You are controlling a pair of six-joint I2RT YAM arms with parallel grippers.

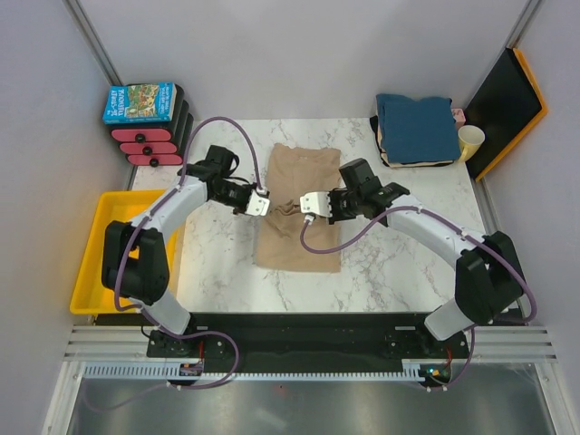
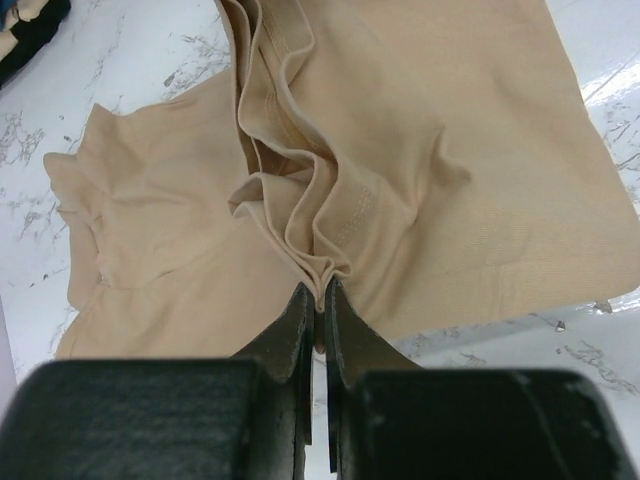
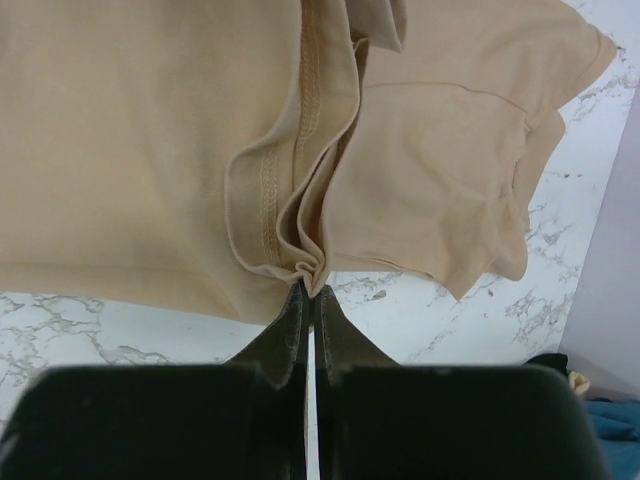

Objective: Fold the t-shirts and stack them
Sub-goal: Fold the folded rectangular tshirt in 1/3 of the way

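The plain tan-beige cloth t-shirt lies mid-frame on the white marble desk. The left end effector and the right end effector are each pinched closed on its bunched folds. At upper left, the writing on the blue picture-covered box is too small to read.

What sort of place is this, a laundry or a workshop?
Probably a robotics lab test cell: a marble-look table walled by plain grey panels, a left arm and right arm bolted at its near edge, and a tan t-shirt on it.
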